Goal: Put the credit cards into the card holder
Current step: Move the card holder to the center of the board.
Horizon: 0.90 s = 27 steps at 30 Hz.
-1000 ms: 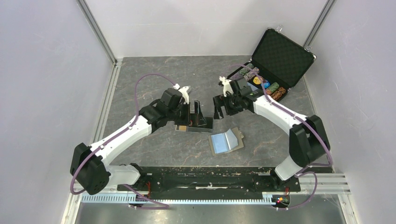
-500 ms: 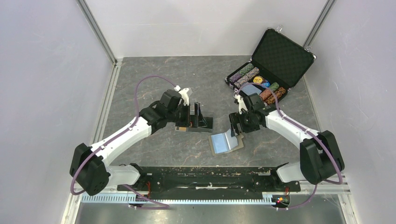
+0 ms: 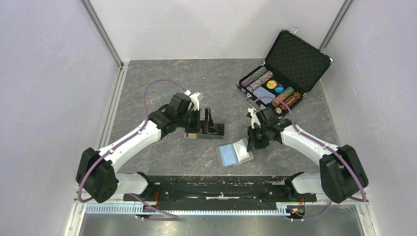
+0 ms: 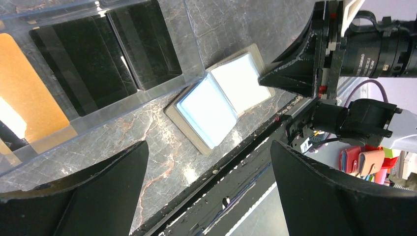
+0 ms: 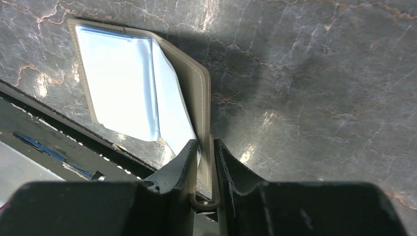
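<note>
The right gripper (image 5: 205, 147) is pinching the card holder (image 3: 235, 154), its two fingers drawn close together on the taupe edge of the flap nearest it. That flap is standing up off the table while the other half is lying flat, so the wallet is sitting open like a book with its pale blue-grey inside showing. It is lying on the near middle of the table, just ahead of the black rail where the arms are bolted down.

The left gripper (image 3: 204, 120) is hanging over the clear tray (image 4: 192, 54) with its fingers spread wide and nothing between them. The credit cards are lying inside that tray, the orange-tan card (image 4: 29, 93) at one end and the black cards (image 4: 103, 59) beside it. The tray is sitting just beyond the card holder and a little to its left, close to it but not touching.

The tabletop (image 3: 196, 78) is showing dark grey stone veined with pale and rusty lines. At the far right corner a black case (image 3: 295, 59) is standing open with rows of poker chips (image 3: 287, 97) in it. Plain white walls are closing in the table on three sides.
</note>
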Each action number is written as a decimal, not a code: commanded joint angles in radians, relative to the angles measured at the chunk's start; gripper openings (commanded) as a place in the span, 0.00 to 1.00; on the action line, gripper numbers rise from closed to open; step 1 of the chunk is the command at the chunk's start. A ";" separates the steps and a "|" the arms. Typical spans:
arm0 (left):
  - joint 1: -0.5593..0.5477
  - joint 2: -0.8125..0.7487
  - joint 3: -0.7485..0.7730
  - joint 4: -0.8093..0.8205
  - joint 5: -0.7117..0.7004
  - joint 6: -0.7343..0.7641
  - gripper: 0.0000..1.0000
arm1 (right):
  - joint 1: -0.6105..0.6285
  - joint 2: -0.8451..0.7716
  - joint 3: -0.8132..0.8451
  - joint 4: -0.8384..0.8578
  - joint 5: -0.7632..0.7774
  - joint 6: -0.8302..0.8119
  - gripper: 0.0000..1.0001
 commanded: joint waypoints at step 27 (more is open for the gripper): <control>0.141 0.141 0.105 -0.069 0.118 0.027 1.00 | -0.008 -0.095 0.108 -0.017 0.010 0.144 0.63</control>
